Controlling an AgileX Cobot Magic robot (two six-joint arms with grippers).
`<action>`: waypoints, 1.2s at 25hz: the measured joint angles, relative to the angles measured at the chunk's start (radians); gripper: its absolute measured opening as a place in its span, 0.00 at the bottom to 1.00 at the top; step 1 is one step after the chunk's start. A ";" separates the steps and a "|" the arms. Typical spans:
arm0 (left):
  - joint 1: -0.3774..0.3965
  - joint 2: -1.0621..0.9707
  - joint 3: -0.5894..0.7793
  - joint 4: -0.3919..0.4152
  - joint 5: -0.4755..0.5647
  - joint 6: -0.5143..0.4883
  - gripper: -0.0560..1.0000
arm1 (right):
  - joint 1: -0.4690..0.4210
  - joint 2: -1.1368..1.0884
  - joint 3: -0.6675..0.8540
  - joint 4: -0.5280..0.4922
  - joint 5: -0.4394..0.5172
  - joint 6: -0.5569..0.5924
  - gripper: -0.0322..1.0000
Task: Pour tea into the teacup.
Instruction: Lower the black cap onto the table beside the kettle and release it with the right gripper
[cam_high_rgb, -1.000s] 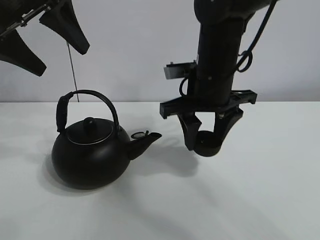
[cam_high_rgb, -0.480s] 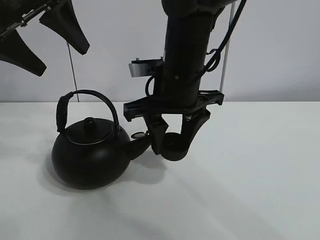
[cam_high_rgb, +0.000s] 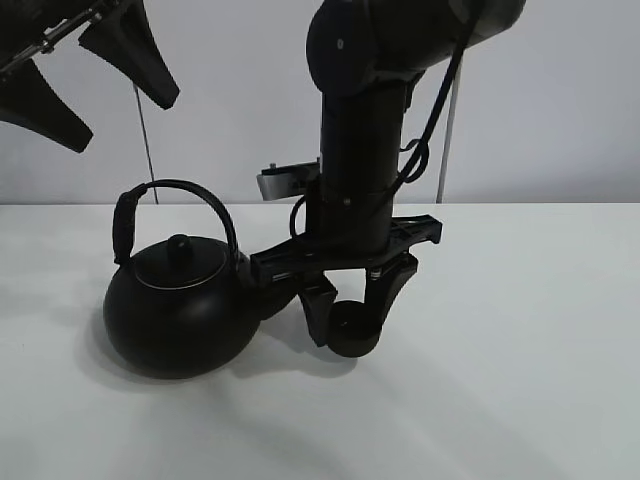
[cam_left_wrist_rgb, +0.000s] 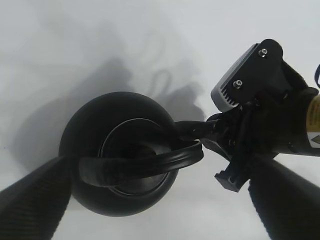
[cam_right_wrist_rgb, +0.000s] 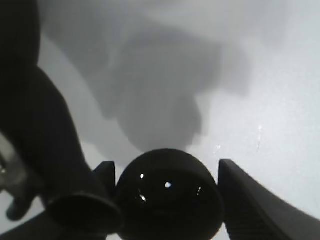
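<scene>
The teacup (cam_high_rgb: 352, 338) is clamped by its sides between the closed-in fingers of the right gripper (cam_high_rgb: 350, 318), close to the table (cam_high_rgb: 500, 380) and just beside the spout of the kettle (cam_high_rgb: 175, 320). The left gripper (cam_high_rgb: 105, 95) is spread wide and empty, high above the kettle. The teacup is judged light, rigid and probably breakable; a moderate hold across its outer wall is advised

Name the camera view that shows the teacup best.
The right wrist view: the teacup fills the foreground, its round body clear between the jaws. The exterior high view shows only its side beside the kettle. The left wrist view hides it behind the right arm.
</scene>
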 joint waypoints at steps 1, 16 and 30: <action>0.000 0.000 0.000 0.000 0.000 0.000 0.71 | 0.000 0.004 0.000 0.000 0.000 0.001 0.42; 0.000 0.000 0.000 0.000 0.000 0.000 0.71 | 0.001 0.013 0.000 -0.004 -0.010 0.009 0.42; 0.000 0.000 0.000 0.000 0.000 0.000 0.71 | 0.001 0.044 -0.001 -0.007 -0.016 0.010 0.42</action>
